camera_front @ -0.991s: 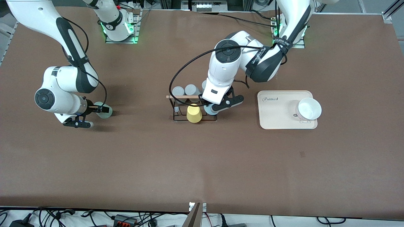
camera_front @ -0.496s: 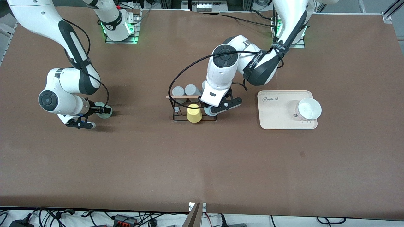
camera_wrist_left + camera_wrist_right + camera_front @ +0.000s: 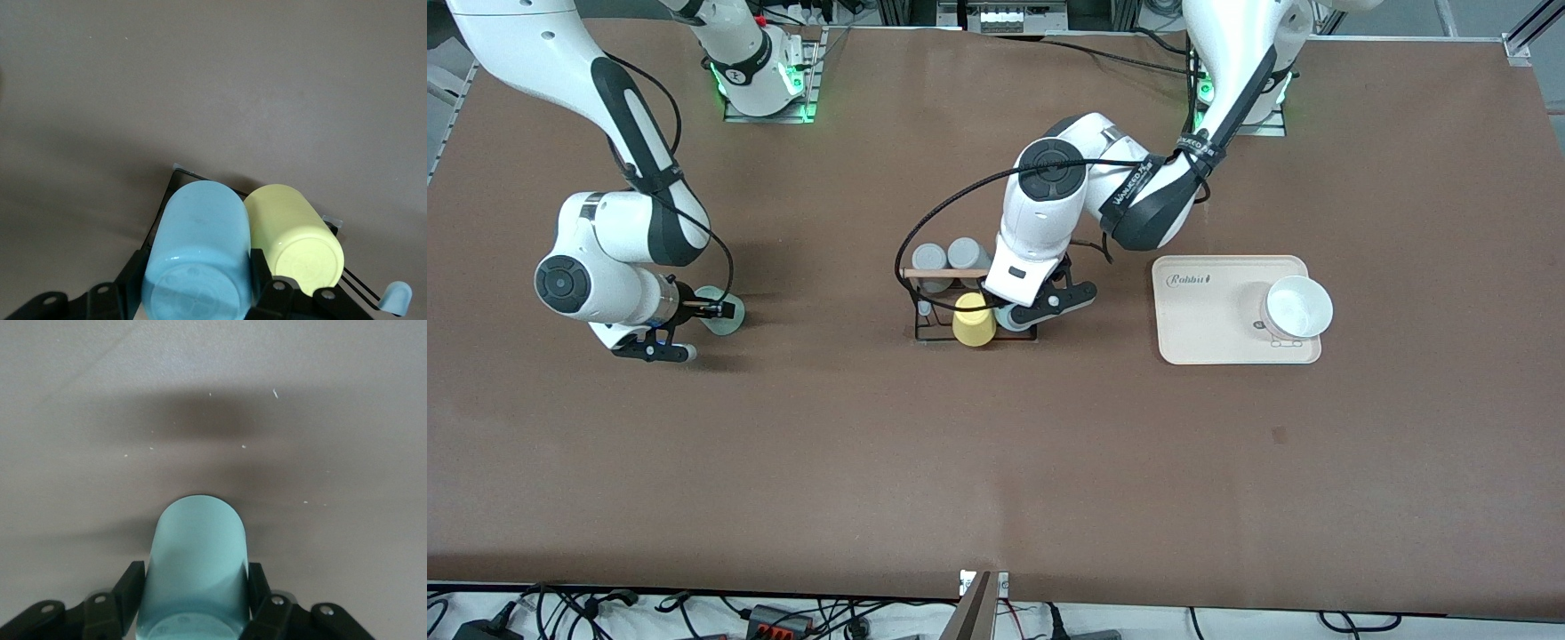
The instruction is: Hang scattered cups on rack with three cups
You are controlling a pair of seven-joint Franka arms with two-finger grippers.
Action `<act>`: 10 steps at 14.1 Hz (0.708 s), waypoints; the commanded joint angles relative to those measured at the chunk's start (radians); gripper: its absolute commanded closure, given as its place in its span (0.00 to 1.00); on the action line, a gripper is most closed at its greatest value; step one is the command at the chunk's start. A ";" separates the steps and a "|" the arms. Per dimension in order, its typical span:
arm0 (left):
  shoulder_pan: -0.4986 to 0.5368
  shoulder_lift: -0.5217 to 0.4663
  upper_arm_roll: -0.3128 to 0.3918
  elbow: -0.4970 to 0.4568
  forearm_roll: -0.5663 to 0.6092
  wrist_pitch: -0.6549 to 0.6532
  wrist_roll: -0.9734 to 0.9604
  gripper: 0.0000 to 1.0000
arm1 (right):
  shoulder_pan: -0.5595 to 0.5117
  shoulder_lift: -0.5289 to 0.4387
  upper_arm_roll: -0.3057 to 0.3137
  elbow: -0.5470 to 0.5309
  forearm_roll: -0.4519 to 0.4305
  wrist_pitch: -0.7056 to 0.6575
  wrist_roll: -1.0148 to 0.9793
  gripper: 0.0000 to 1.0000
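My left gripper (image 3: 1016,311) is shut on the light blue cup (image 3: 1007,317), which it holds upside down over the black wire rack (image 3: 925,331) with the wooden rod (image 3: 943,272). The blue cup sits right beside the yellow cup (image 3: 974,321). In the left wrist view the blue cup (image 3: 200,247) fills the left gripper (image 3: 197,290), touching or almost touching the yellow cup (image 3: 293,233). My right gripper (image 3: 720,309) is shut on the pale mint green cup (image 3: 731,325), low over the table toward the right arm's end. That cup also shows in the right wrist view (image 3: 197,567), held in the right gripper (image 3: 193,603).
Two grey cups (image 3: 946,256) stand upside down on the rack, farther from the front camera than the yellow cup. A beige tray (image 3: 1209,329) with a white bowl (image 3: 1298,307) lies toward the left arm's end of the table.
My left gripper has lowered the blue cup a little, beside the yellow cup on the rack. The right gripper with the mint cup has barely shifted.
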 commanded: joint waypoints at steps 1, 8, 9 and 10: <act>-0.012 0.018 0.005 0.028 0.022 -0.007 0.001 0.60 | 0.002 -0.026 0.028 0.068 0.029 -0.085 0.006 0.72; -0.012 0.024 0.007 0.028 0.045 -0.007 -0.001 0.17 | 0.088 0.025 0.061 0.442 0.076 -0.387 0.095 0.72; -0.012 0.022 0.005 0.028 0.059 -0.007 -0.002 0.09 | 0.090 0.025 0.063 0.447 0.078 -0.391 0.095 0.72; -0.012 0.021 0.005 0.030 0.071 -0.007 -0.002 0.02 | 0.090 0.023 0.063 0.448 0.078 -0.399 0.095 0.72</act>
